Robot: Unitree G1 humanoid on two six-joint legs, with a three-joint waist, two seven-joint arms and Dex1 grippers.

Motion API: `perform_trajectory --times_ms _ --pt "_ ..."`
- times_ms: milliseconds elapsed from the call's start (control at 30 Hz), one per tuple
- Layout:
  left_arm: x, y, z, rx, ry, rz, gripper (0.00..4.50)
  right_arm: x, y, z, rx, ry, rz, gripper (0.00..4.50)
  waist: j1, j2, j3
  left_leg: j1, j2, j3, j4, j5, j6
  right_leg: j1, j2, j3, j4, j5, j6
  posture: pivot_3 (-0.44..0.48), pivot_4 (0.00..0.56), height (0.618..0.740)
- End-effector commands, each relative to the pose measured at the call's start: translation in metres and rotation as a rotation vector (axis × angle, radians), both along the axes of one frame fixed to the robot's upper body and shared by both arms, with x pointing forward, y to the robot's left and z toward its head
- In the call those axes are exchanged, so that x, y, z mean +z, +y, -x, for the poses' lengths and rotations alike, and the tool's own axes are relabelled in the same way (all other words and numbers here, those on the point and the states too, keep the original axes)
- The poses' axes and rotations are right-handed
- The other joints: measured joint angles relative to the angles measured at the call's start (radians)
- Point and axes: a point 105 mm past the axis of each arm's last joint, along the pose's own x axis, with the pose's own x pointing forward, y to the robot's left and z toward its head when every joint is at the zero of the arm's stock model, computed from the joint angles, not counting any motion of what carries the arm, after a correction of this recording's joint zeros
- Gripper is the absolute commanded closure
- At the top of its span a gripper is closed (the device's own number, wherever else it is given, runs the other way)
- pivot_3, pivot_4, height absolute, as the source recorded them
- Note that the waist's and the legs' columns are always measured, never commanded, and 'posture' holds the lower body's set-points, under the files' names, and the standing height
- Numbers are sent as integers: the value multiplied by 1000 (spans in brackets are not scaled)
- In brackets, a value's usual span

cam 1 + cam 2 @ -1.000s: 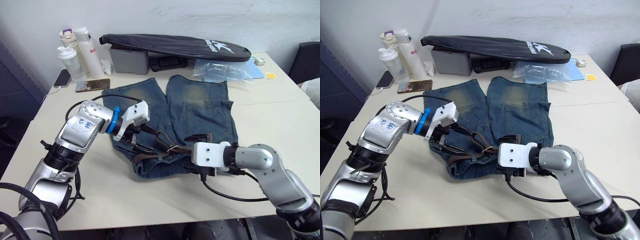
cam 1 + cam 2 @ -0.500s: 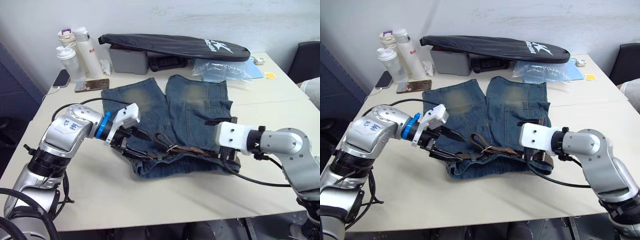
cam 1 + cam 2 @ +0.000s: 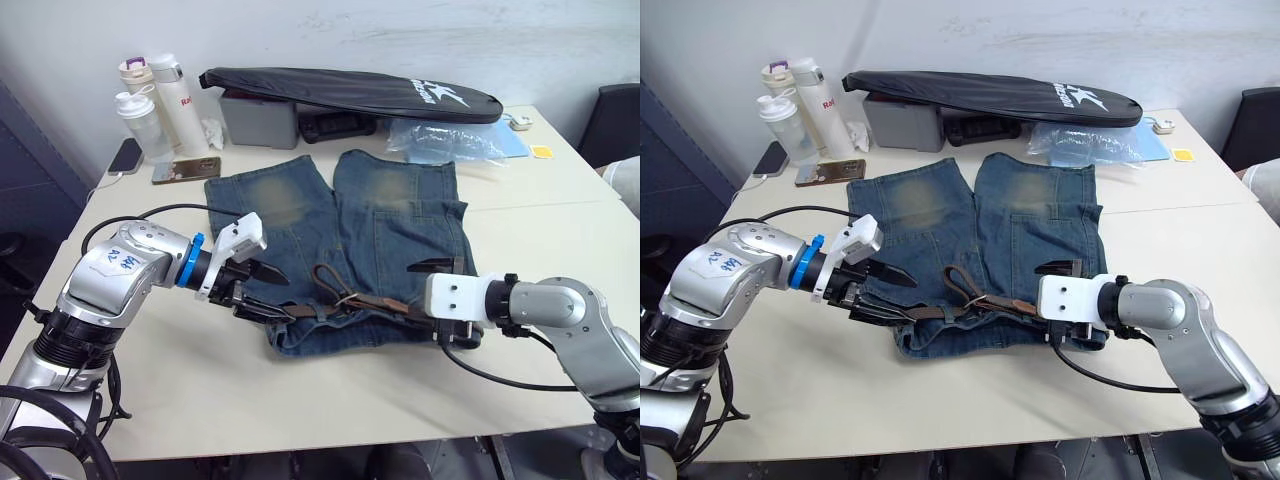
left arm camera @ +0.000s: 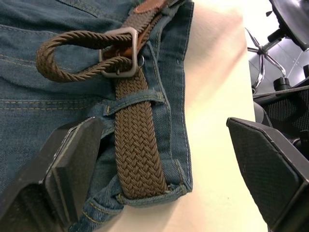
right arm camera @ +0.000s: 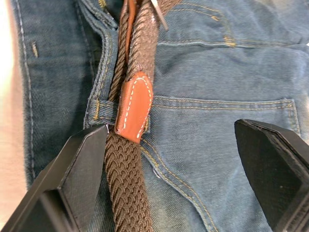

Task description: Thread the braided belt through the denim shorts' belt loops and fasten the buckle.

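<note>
From the head camera, the denim shorts [image 3: 350, 240] lie flat on the tabletop [image 3: 560, 240], legs pointing away, waistband nearest the robot. The braided belt [image 3: 372, 300] runs along that waistband, with a slack loop of strap rising beside the buckle [image 3: 343, 298] near the middle. The left tool [image 3: 262, 290] sits at the left end of the waistband, fingers spread wide and holding nothing. The right tool [image 3: 452, 300] sits at the right end, also wide and empty. Behind the shorts stand bottles [image 3: 150, 100], a phone [image 3: 185, 170], a grey box [image 3: 260, 120], a long black bag [image 3: 350, 92] and a plastic bag [image 3: 440, 140].

In the left wrist view, the belt [image 4: 137, 145] passes under two belt loops [image 4: 140, 99] at the waistband's corner. The silver buckle [image 4: 120, 53] has the strap looped through it. One black finger hangs over the denim, the other stands over the bare tabletop, well apart.

In the right wrist view, the belt's tan leather tip [image 5: 133, 106] lies on the braid at a belt loop [image 5: 99, 110]. The fingers [image 5: 82, 179] stand wide, gripping nothing.
</note>
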Motion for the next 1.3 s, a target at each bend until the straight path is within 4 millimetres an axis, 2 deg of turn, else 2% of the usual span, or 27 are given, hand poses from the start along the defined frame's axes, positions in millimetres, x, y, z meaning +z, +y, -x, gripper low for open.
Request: perform_trajectory --times_ms 33,333,433,633,733,767,800,833,967,1000,1100,1133,1300 --pt "8 2 2 0 -38 2 0 13 6 -6 10 -84 -17 97 0 0 0 0 0 0 0 0 0 0 0 0 0 0 0 0 150 622" --pt "5 3 1 15 -36 -1 0 22 8 -12 10 -119 -34 97 0 0 0 0 0 0 0 0 0 -1 0 0 0 0 0 0 150 622" --pt "5 4 0 26 -36 -4 0 16 14 -12 22 -109 -38 97 0 0 0 0 0 0 0 0 0 0 0 0 0 0 0 0 150 622" --pt "6 10 -6 68 -63 -14 0 6 11 -14 24 -99 -21 97 0 0 0 0 0 0 0 0 0 -1 0 0 1 0 0 0 150 622" --pt "8 12 -6 77 -60 -6 0 5 12 -14 29 -94 -29 823 0 0 0 0 0 0 0 0 0 0 0 0 1 0 0 0 150 622" --pt "9 14 -7 89 -63 1 382 5 13 -15 31 -95 -33 1404 0 0 0 0 0 0 1 0 0 -1 0 0 1 0 0 0 150 622" --pt "10 14 -7 94 -52 11 488 5 14 -16 34 -96 -35 1689 0 0 0 0 0 0 1 0 0 -1 0 0 1 0 0 0 150 622" --pt "11 14 -6 94 -44 17 768 5 14 -16 36 -96 -36 2209 -1 0 0 0 0 0 1 0 0 -1 0 0 1 0 0 0 150 622" --pt "10 18 -7 114 -33 13 2467 6 16 -18 41 -96 -41 4038 -1 0 0 0 0 0 1 0 0 -1 0 0 1 0 0 0 150 622" --pt "7 20 -7 119 -33 0 3030 6 16 -18 43 -96 -42 4500 -1 0 0 1 0 0 1 0 0 -1 0 0 2 0 0 0 150 622" --pt "0 22 -8 128 -32 -21 4249 7 17 -17 45 -97 -46 4500 -1 0 0 0 0 0 1 0 0 -1 0 0 2 0 0 0 150 622" --pt "-2 20 -8 126 -34 -25 4406 8 17 -17 45 -99 -47 4500 -1 0 0 0 0 0 1 0 0 -1 0 0 2 0 0 0 150 622" --pt "-12 12 -14 133 -49 -33 4406 13 15 -17 39 -110 -47 4500 1 0 -1 0 0 0 1 0 0 -1 0 0 4 0 -1 0 150 622"
